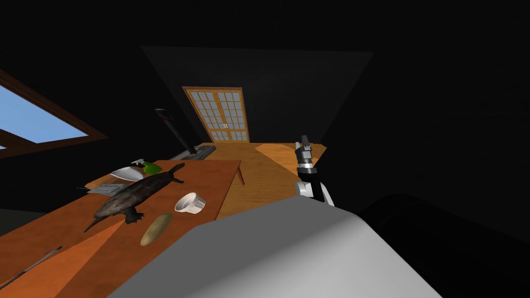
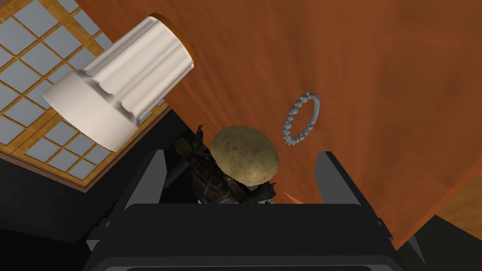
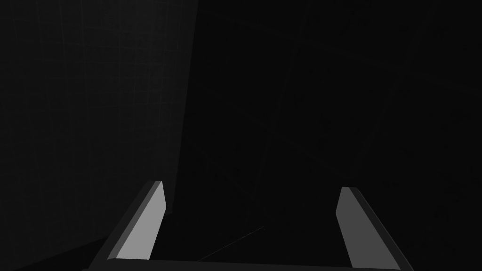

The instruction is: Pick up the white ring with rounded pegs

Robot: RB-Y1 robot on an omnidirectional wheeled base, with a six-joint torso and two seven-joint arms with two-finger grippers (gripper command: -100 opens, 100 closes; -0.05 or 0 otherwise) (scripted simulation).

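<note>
Left gripper (image 2: 242,155) is hanging open and empty, its 2 fingers (image 2: 334,179) framing a tan lump (image 2: 245,160). Beyond the fingertips, apart and off toward 1 finger, the pale grey ring (image 2: 288,123) is lying flat on the orange table (image 2: 376,70). It is probably light, stiff and thin, so pinching across its beaded rim looks best. Right gripper (image 3: 252,186) is gaping wide, holding nothing.

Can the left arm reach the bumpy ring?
Probably yes: the grey beaded ring lies bare on the orange-brown table, clear of the rounded tan lump, with the left arm's jaws open.
</note>
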